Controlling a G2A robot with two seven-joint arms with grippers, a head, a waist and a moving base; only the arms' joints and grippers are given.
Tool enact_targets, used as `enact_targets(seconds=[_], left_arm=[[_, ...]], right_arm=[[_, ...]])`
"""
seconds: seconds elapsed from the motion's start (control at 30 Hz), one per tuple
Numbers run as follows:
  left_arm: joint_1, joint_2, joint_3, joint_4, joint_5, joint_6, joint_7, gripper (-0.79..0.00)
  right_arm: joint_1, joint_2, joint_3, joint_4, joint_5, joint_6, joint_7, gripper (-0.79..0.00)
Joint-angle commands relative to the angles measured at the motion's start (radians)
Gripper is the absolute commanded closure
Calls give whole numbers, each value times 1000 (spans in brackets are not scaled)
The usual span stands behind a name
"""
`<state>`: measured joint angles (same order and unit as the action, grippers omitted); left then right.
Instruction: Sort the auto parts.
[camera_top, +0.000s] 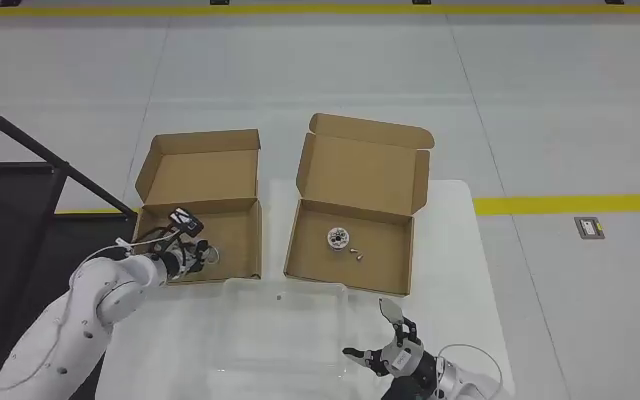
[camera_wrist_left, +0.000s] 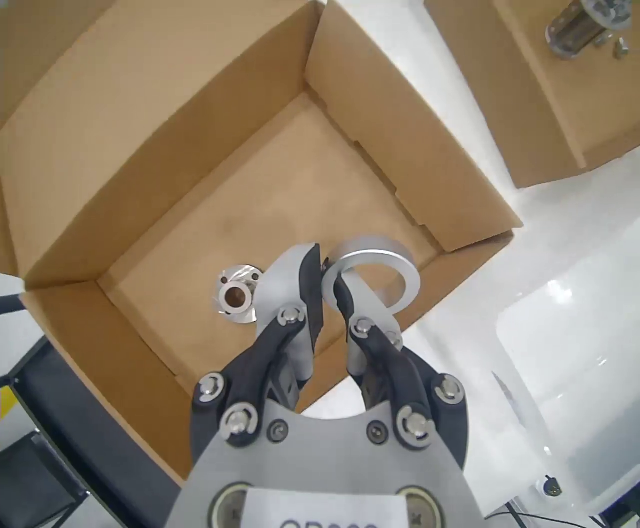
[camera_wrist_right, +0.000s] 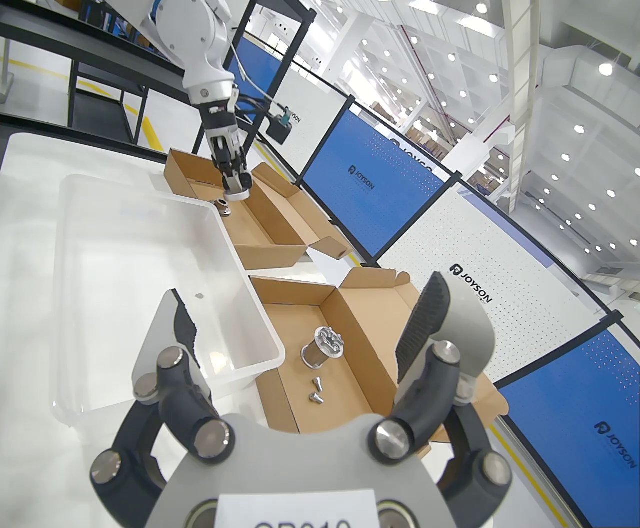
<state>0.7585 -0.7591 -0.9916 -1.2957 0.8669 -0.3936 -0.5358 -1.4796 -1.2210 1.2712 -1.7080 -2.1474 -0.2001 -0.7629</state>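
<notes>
1. Top view: the left end effector (camera_top: 197, 252) hung over the left cardboard box (camera_top: 225, 170). The right end effector (camera_top: 376, 332) sat beside the clear plastic tray (camera_top: 300, 300) on the white desk (camera_top: 450, 260).
2. Left wrist view: the left end effector was clamped on the rim of a smooth metal ring (camera_wrist_left: 407, 285), over the box near its front wall and beside a flanged bushing (camera_wrist_left: 235, 297). It would be best lowered further inside before release, since the ring would roll.
3. Right wrist view: the right end effector was spread wide and empty. A ribbed cylinder (camera_wrist_right: 322, 347) and small screws (camera_wrist_right: 316, 390) lay in the right box (camera_wrist_right: 370, 310).
</notes>
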Motion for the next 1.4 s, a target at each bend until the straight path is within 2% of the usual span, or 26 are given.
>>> enact_targets(seconds=[0.0,0.17,0.4,0.43,0.5,0.6,0.63,0.7,0.87,1.0,1.13,1.37], left_arm=[[-57,-28,59,78,17,21,-7,0],[-147,-88,162,190,77,89,-11,0],[-213,-150,237,299,111,145,-3,0],[-219,-157,245,309,115,151,-4,-77],[-229,-170,255,326,118,152,0,-292],[-240,-181,258,343,120,145,3,-446],[-242,-183,257,344,123,141,5,-529],[-242,-184,250,341,130,139,11,-585],[-217,-169,205,288,147,124,30,-594],[-156,-136,135,175,175,121,47,-588],[-55,-92,35,16,204,116,45,-585],[188,-25,-169,-274,210,85,70,-600]], right_arm=[[0,0,0,0,0,0,0,-785],[0,0,0,0,0,0,0,-785],[0,0,0,0,0,0,0,-785],[0,0,0,0,0,0,0,-785],[0,0,0,0,0,0,0,-785],[0,0,0,0,0,0,0,-785],[0,0,0,0,0,0,0,-785],[0,0,0,0,0,0,0,-785],[0,0,0,0,0,0,0,-785],[0,0,0,0,0,0,0,-785],[0,0,0,0,0,0,0,-785],[0,0,0,0,0,0,0,-785]])
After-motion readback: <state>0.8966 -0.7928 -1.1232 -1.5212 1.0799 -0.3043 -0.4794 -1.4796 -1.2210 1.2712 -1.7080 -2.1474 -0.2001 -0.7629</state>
